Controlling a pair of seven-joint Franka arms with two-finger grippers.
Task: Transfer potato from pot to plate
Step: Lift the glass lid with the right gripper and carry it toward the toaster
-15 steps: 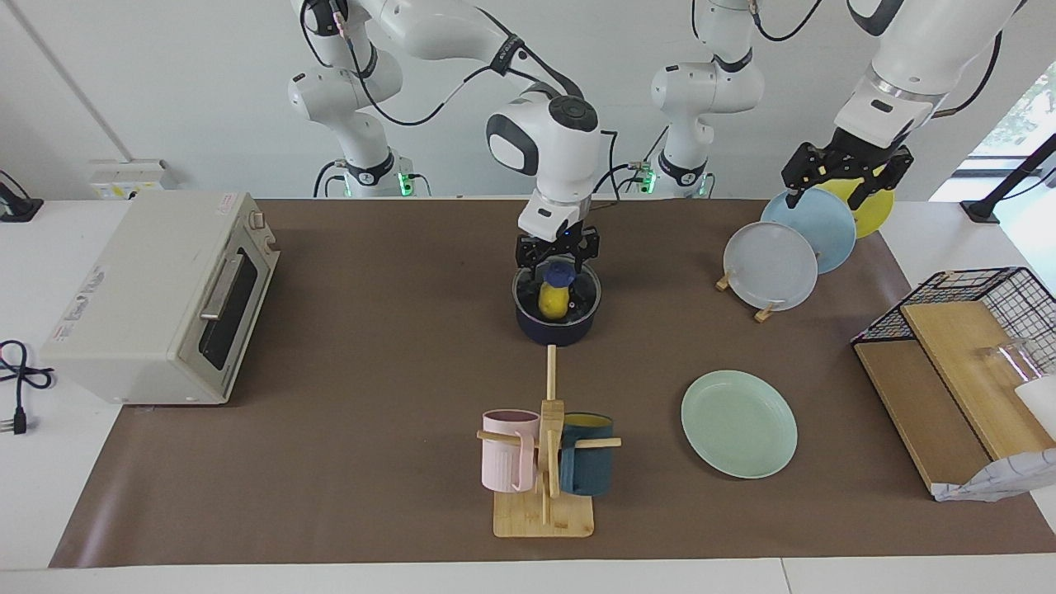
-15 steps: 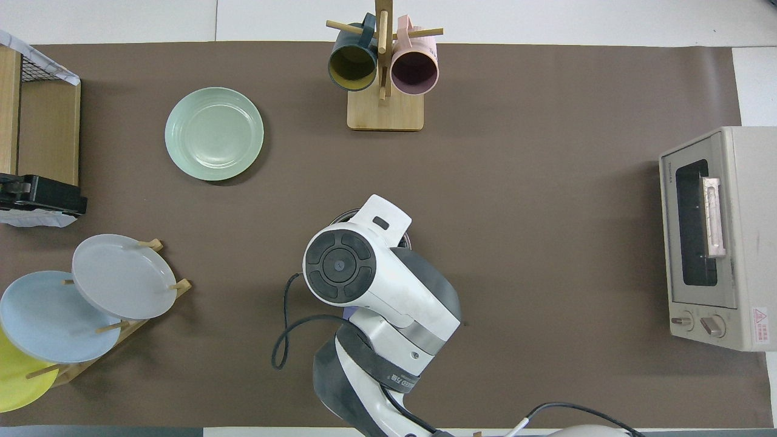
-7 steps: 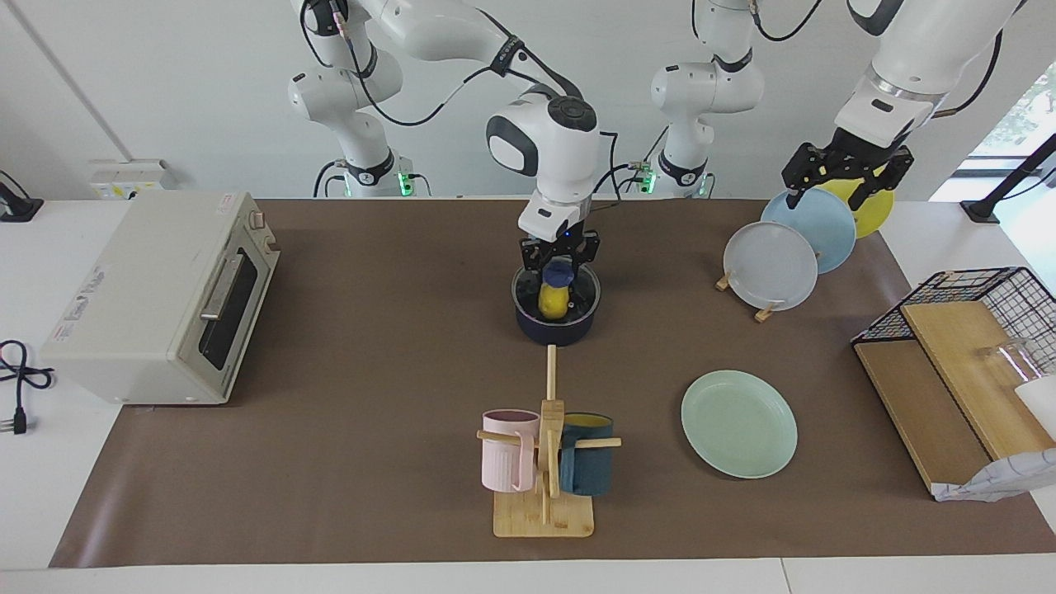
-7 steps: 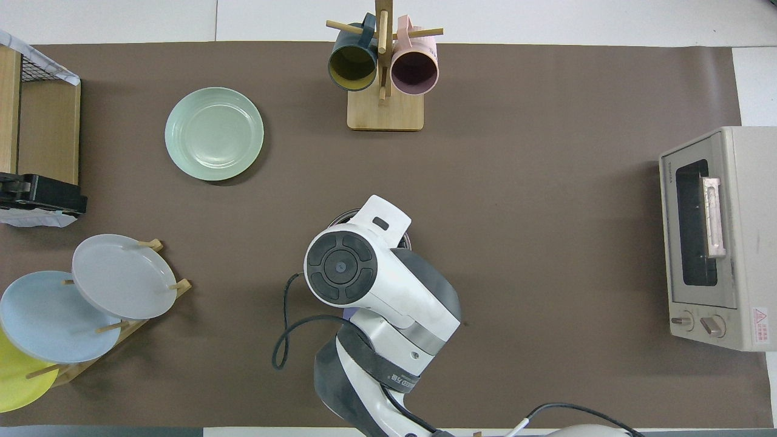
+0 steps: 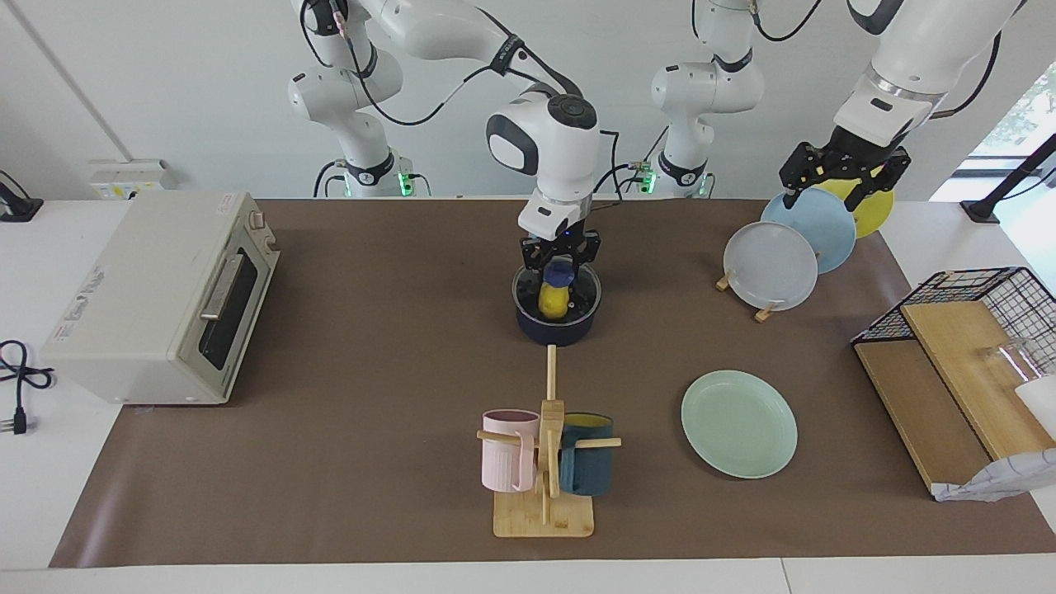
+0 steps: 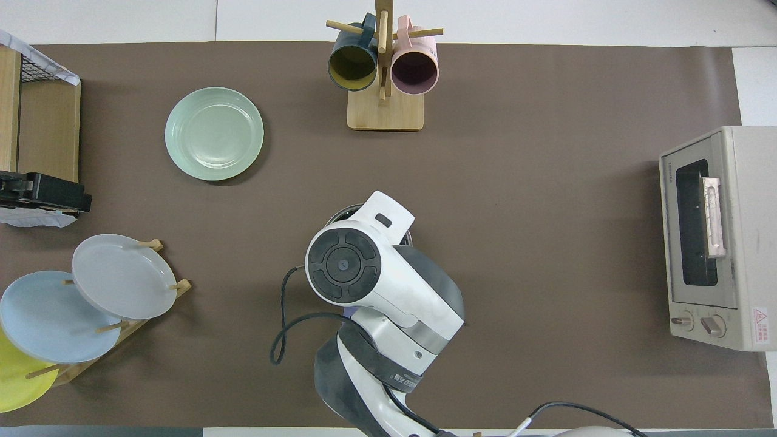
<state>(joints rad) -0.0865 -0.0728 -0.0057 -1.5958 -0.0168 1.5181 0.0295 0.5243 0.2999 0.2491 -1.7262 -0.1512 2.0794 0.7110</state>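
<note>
**Right gripper closed on pot's glass lid; plate waiting**

Item 1. Right gripper (image 5: 558,269), black two-finger tool on a white arm, lowered to the lid on top of the pot. Its fingertips are drawn together on the glass lid, above the potato; grip judged taken, lift not yet begun. It comes from straight above, probably because the lid has to be lifted upward.

Item 2. Potato (image 5: 552,301), small smooth bright yellow egg-shaped lump. It lies on its side inside the pot, under the lid.

Item 3. Pot (image 5: 558,328), round dark navy saucepan with black interior, near the middle of the table. From overhead the right arm's wrist hides nearly all of it, leaving only a sliver of rim (image 6: 340,213) and a bit of purple handle.

Item 4. Plate (image 5: 738,423), round pale mint-green flat plate with raised rim, lying flat and bare, farther from the robots than the pot and toward the left arm's end; overhead at (image 6: 214,133).

Item 5. Left gripper (image 5: 844,177), black, jaws spread, holding nothing, waiting in the air beside the wooden plate rack (image 5: 766,312).

Item 6. Cream-white toaster oven (image 5: 161,297), at the right arm's end of the table. A red warning label sits beside its knobs (image 6: 760,317); a short brand mark above its door is too small to read.
</note>
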